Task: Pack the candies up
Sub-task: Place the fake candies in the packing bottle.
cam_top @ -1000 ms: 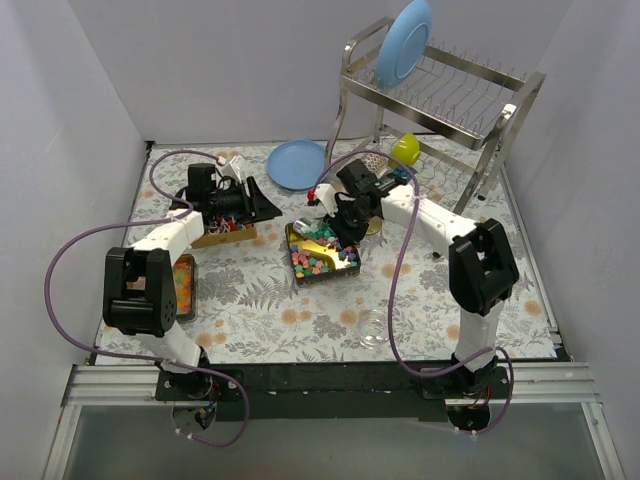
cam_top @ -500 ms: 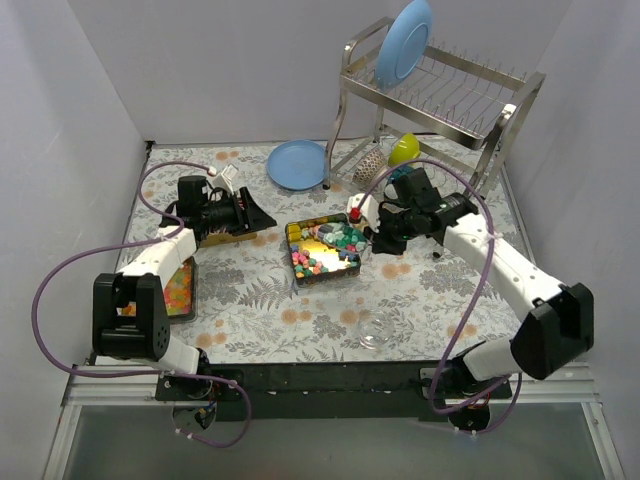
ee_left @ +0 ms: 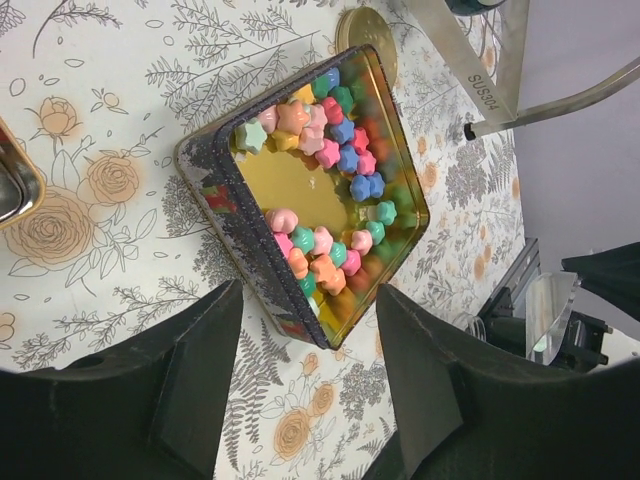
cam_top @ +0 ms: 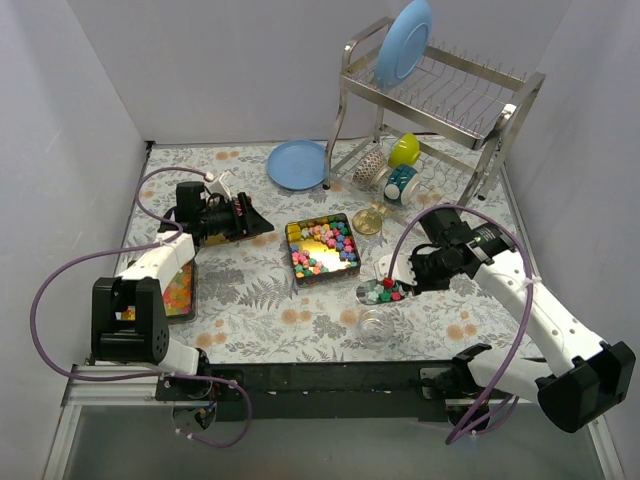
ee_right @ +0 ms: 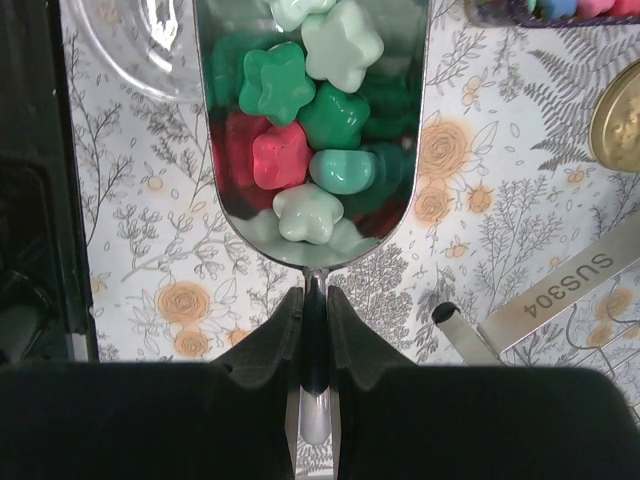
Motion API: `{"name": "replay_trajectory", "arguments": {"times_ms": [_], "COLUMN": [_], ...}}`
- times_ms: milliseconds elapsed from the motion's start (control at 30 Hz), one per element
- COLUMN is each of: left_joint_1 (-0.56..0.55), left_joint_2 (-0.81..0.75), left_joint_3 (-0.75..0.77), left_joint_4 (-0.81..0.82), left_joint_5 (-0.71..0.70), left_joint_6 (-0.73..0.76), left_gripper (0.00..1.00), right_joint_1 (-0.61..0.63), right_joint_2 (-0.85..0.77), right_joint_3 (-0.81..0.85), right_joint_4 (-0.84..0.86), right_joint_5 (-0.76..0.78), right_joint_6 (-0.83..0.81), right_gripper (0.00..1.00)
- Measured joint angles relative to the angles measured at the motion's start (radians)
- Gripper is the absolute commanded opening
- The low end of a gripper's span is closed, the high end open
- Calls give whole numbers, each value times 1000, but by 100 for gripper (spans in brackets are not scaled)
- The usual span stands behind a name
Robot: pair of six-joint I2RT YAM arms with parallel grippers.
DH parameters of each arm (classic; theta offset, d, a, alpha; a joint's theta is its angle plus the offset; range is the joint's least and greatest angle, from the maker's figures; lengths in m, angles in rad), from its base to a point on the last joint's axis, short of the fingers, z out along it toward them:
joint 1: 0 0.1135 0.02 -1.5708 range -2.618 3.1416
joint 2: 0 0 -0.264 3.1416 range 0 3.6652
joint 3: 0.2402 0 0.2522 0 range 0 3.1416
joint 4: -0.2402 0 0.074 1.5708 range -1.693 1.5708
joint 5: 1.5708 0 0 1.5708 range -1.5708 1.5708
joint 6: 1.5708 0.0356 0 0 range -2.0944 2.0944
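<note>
candies (ee_right: 318, 118) fill the scoop (ee_right: 400, 195) my right gripper (ee_right: 314, 303) clamps by its handle; my left gripper (ee_left: 308, 335) hangs apart, facing the tin (ee_left: 207, 172).

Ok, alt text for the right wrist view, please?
The right fingers pinch the handle of a metal scoop heaped with star-shaped candies in green, red and pale mint, seen against a floral tablecloth. A clear glass jar shows at the upper left.

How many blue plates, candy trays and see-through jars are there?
Round blue plates: 2, one standing in the silver wire rack, one flat on the flowery table.
Metal trays of colourful candies: 2, one in the middle, one by the left arm.
Clear jar: 1.
Total: 5.
</note>
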Motion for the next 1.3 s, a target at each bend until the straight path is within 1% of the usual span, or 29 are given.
{"name": "replay_trajectory", "arguments": {"times_ms": [100,267,533,700,833,933,1300], "left_joint_1": [7,16,43,66,82,83,85], "left_joint_2": [-18,-31,-39,-53,-82,-102,-130], "left_joint_3": [-15,-30,-44,-48,-66,-79,-112], "left_joint_4": [4,13,27,27,35,41,64], "left_joint_5": [-5,-13,-22,-26,-30,-31,-29], "left_joint_6": [3,6,3,2,2,1,-18], "left_gripper": [56,57,57,57,57,58,58], "right_joint_1": [1,20,163,276,347,379,466], "right_joint_2": [-24,-19,-22,-4,79,117,119], "right_joint_3": [-11,-8,-5,-5,3,4,16], "right_joint_4": [-44,-99,-145,-151,-153,-151,-153], "right_joint_5": [48,140,290,395,477,534,694], "right_joint_6": [-57,-132,-188,-138,-58,-19,38], "right_gripper": [1,1,1,1,1,1,1]}}
